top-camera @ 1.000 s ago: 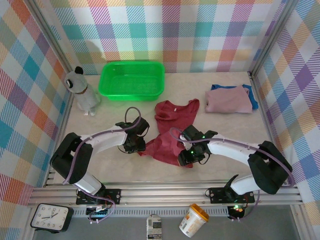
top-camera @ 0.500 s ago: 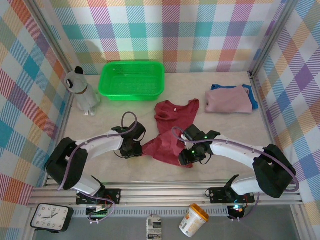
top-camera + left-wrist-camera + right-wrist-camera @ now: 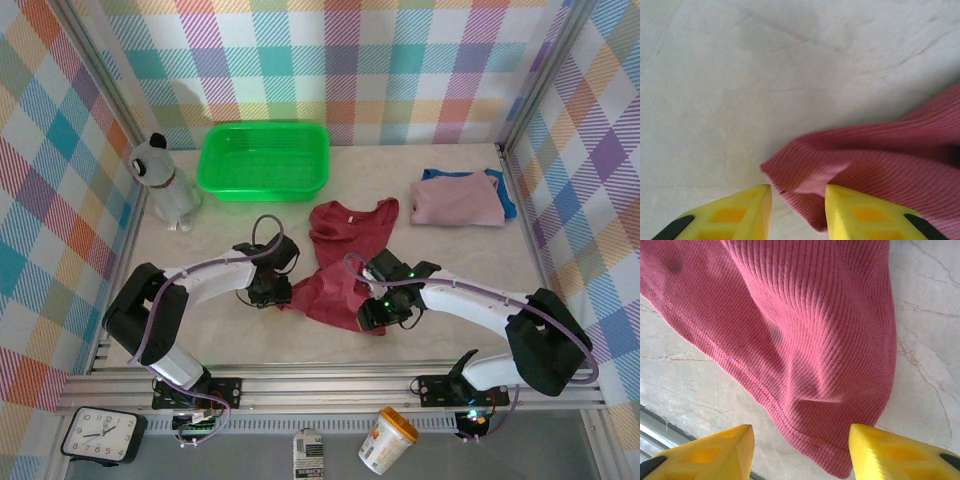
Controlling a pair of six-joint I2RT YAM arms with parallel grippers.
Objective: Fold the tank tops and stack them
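Dark red tank top (image 3: 345, 255) mid-table, a spread claw at each side.
We see the left gripper (image 3: 796, 192), fingers apart, around the top's left corner on the table (image 3: 230, 330). The right gripper (image 3: 800, 432), fingers wide apart, hangs above the near hem. At far right, the mauve-pink top (image 3: 458, 203) lies on the blue top (image 3: 508, 200).

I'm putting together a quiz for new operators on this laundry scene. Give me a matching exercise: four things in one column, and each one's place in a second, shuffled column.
Things:
1. dark red top
2. pink top
3. blue top
4. green basket

Places:
A. mostly hidden under another top
B. at the back, left of centre
C. in the middle, partly crumpled
D. back right, lying on another top

Pairs: 1-C; 2-D; 3-A; 4-B
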